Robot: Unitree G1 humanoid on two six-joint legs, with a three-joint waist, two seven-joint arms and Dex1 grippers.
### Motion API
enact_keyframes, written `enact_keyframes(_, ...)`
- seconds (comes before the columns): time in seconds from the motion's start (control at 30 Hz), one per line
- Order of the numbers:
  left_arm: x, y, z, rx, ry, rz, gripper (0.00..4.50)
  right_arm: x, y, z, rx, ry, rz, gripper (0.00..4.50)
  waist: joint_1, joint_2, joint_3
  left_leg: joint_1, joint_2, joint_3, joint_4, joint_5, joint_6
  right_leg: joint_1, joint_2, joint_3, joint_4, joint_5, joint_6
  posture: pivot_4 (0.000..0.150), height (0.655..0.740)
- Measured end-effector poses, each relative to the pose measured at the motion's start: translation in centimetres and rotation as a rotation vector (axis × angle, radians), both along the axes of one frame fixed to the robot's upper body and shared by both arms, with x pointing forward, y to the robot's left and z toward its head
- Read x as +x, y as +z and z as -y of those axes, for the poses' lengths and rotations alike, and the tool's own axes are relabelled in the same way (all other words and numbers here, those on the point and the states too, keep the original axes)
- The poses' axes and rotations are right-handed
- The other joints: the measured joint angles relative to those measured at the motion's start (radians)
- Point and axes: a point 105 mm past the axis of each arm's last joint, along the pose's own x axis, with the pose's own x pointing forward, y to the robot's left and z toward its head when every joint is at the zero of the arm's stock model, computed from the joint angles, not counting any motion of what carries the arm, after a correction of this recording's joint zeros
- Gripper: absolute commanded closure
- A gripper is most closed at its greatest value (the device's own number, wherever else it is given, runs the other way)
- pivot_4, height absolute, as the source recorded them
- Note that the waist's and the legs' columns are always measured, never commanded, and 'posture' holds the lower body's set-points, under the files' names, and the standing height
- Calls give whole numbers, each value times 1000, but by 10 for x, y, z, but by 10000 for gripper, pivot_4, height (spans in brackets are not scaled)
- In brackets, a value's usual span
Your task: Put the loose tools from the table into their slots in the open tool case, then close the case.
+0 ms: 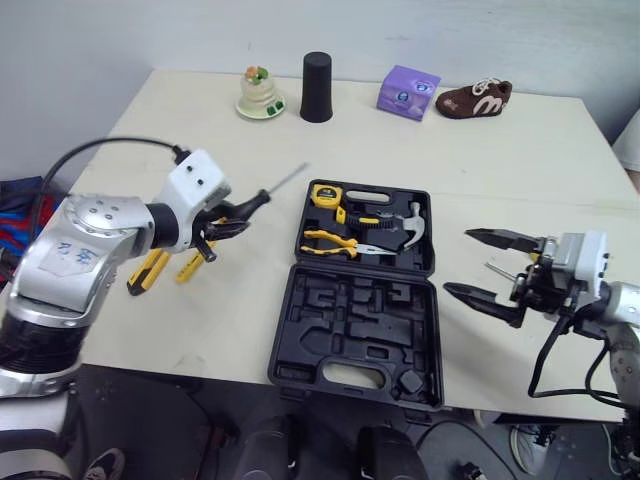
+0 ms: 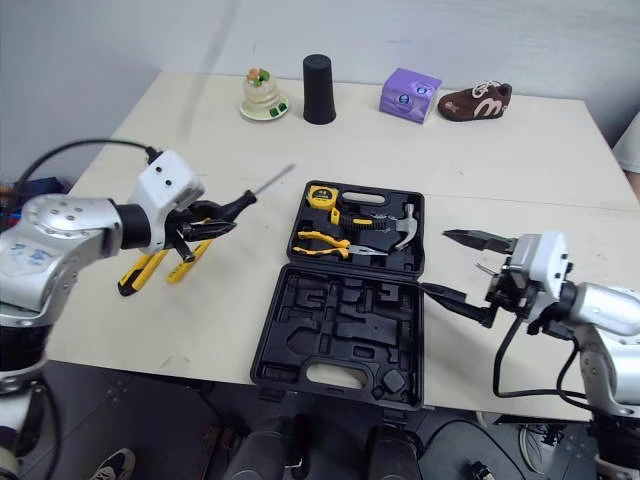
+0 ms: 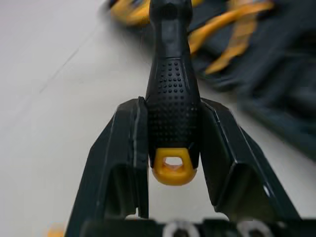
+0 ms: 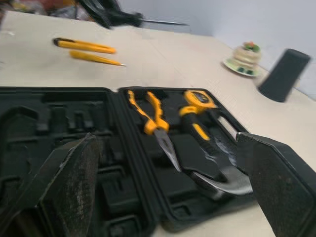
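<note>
White "m" on the brown shoe [image 1: 475, 99]

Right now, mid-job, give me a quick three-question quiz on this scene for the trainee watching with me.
1. True or false: the left gripper is shut on the black-handled screwdriver.
2. Multiple choice: which tool lies in the open tool case? A) wrench B) hammer C) saw
3. Fill in the blank: the right gripper, beside the case, holds nothing and its fingers are ___.

Key: 1 true; 2 B; 3 open.
</note>
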Motion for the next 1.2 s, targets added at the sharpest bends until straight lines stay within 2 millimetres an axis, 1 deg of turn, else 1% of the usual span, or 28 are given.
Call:
enact_keyframes(0.07,-8,-10,20,52,-160,-26,35147,-4,-5,3,-16,-2,-19,0,0,0,0,0,0,0,1,0,0,0,0,0,0,0,0,1500,7400)
enact_keyframes(0.13,-9,-19,32,120,-266,-27,35147,-6,-9,7,-39,-16,-33,0,-1,0,0,0,0,2,1,0,1,-1,0,0,0,0,0,1500,7400)
enact_keyframes(0.27,5,-32,46,236,-337,-21,35147,-8,-10,9,-52,-26,-37,0,-9,0,0,1,2,5,1,0,1,-2,2,1,2,0,0,1500,7400)
enact_keyframes(0.4,18,-50,56,340,-354,-67,35147,-13,-11,2,-56,-17,-49,0,-4,0,0,0,3,4,1,0,2,-2,3,0,2,0,1,1500,7400)
enact_keyframes(0.47,20,-56,63,387,-379,-88,35147,-15,-8,-2,-61,-9,-36,0,-3,0,0,0,2,4,3,-1,3,-2,2,1,2,1,1,1500,7400)
enact_keyframes(0.6,28,-59,63,443,-342,-100,35147,-21,-18,-1,-56,-27,-72,0,-3,0,0,-1,2,4,4,-2,4,-1,2,1,1,1,2,1500,7400)
enact_keyframes(0.67,31,-59,61,452,-327,-100,35147,-21,-20,-1,-53,-31,-76,0,-4,0,0,-1,2,4,4,-2,4,-1,1,1,1,1,2,1500,7400)
enact_keyframes(0.73,33,-61,68,449,-323,-87,35147,-25,-24,1,-47,-45,-90,0,-4,0,0,-1,2,3,4,-2,5,-1,1,1,1,1,3,1500,7400)
enact_keyframes(0.83,34,-63,68,469,-308,-100,35147,-31,-31,1,-38,-44,-104,0,-5,0,0,-1,2,4,4,-2,5,-1,1,1,2,1,3,1500,7400)
enact_keyframes(1.03,34,-64,66,488,-290,-115,35147,-34,-31,1,-39,-29,-86,0,-4,0,0,0,2,3,5,-2,5,0,1,1,2,1,3,1500,7400)
enact_keyframes(1.2,34,-64,70,487,-272,-118,35147,-34,-32,3,-30,-26,-74,0,-4,0,0,0,2,3,6,-2,5,0,1,1,2,1,3,1500,7400)
